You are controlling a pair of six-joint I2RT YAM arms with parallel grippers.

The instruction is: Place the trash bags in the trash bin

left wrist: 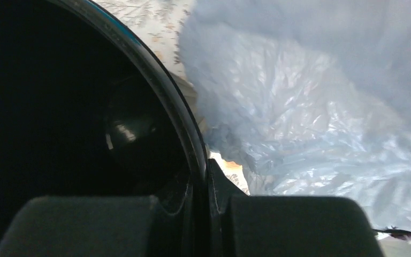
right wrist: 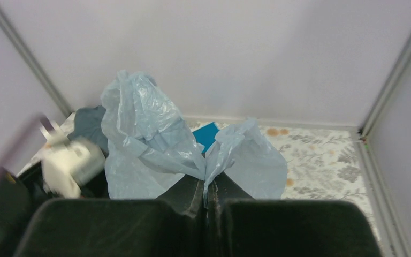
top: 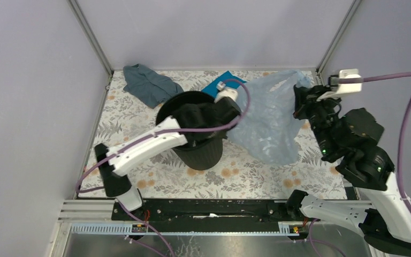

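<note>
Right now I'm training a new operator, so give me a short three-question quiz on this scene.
1. Fill in: the left gripper clamps the trash bin by its ____.
2. Which one pinches the trash bag? A) left gripper B) right gripper
3. True or false: the trash bag is already inside the trash bin.
Key: 1 rim; 2 B; 3 false, it hangs beside the bin.
</note>
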